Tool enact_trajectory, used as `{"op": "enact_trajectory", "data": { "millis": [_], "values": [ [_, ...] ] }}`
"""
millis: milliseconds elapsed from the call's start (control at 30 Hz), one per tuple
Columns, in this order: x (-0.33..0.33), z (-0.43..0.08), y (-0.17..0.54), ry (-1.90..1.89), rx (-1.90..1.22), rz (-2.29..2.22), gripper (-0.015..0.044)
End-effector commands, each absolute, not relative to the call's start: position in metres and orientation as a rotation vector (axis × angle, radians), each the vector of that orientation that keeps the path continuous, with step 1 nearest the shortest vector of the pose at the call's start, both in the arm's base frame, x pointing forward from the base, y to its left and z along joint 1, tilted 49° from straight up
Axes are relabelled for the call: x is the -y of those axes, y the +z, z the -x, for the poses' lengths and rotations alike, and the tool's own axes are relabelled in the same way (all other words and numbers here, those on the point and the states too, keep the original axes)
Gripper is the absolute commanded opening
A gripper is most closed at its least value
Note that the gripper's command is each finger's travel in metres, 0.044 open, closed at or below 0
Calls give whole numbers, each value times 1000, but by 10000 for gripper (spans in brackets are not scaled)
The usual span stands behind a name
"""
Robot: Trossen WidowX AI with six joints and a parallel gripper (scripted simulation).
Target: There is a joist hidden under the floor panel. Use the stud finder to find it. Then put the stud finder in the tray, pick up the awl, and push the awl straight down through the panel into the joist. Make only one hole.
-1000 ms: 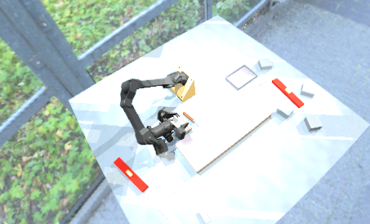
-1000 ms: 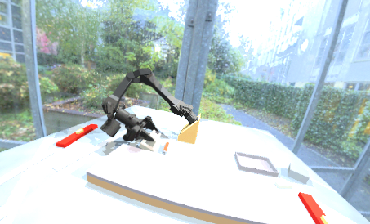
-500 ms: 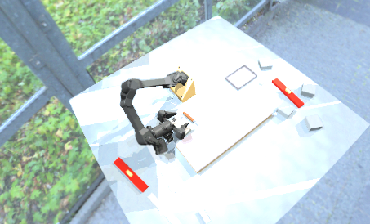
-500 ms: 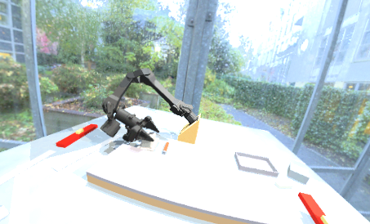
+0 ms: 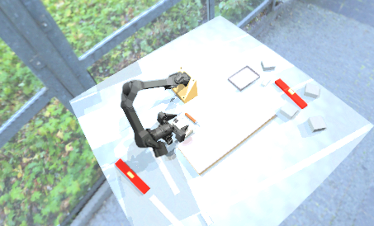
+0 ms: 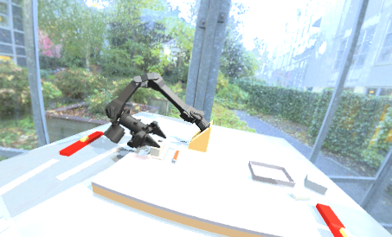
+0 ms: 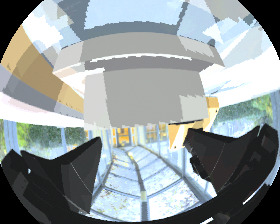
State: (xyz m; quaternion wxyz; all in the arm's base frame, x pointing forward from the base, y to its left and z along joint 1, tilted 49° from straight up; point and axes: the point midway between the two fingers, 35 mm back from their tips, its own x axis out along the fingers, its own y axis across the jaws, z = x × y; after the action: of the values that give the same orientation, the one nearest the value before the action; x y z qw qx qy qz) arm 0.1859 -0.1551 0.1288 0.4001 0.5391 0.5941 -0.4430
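My gripper (image 5: 182, 122) (image 6: 162, 141) (image 7: 145, 137) is wide open with nothing between its fingers. The pale grey stud finder (image 6: 157, 152) (image 7: 146, 97) sits just beyond and below the fingertips, large in the wrist view; contact with the fingers cannot be told. The awl (image 5: 191, 118) (image 6: 176, 156) lies flat beside it, its handle orange. The long white floor panel (image 5: 230, 134) (image 6: 158, 190) lies in front, with a tan edge. The tray (image 5: 250, 82) (image 6: 273, 181) has a thin grey rim and stands empty on the far side. The joist is hidden.
A yellow angled bracket (image 5: 187, 91) (image 6: 201, 141) stands behind the awl, close to the arm's raised links. A red level (image 5: 126, 169) (image 6: 73, 148) lies left of the arm; another red level (image 5: 286, 89) (image 6: 328, 216) lies near the tray. Several grey blocks lie around that second level.
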Motion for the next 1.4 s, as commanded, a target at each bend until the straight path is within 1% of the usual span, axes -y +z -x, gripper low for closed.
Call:
{"op": "enact_trajectory", "data": {
  "millis": [0,300,567,667,733,800,1033,1233,1300,1367],
  "values": [
    [158,-187,135,-1118,-1498,-1358,440],
    [155,-188,146,-1118,-1484,-1359,440],
    [100,-185,185,-1089,-1335,-1380,440],
    [98,-185,186,-1088,-1331,-1381,440],
    [109,-188,183,-1078,-1341,-1340,440],
    [111,-187,175,-1007,-1350,-1154,440],
    [123,-187,145,-680,-1337,-166,440],
    [130,-189,138,-515,-1290,612,440],
    [130,-188,138,-497,-1281,761,440],
    [130,-188,138,-495,-1280,779,440]
  ]
}}
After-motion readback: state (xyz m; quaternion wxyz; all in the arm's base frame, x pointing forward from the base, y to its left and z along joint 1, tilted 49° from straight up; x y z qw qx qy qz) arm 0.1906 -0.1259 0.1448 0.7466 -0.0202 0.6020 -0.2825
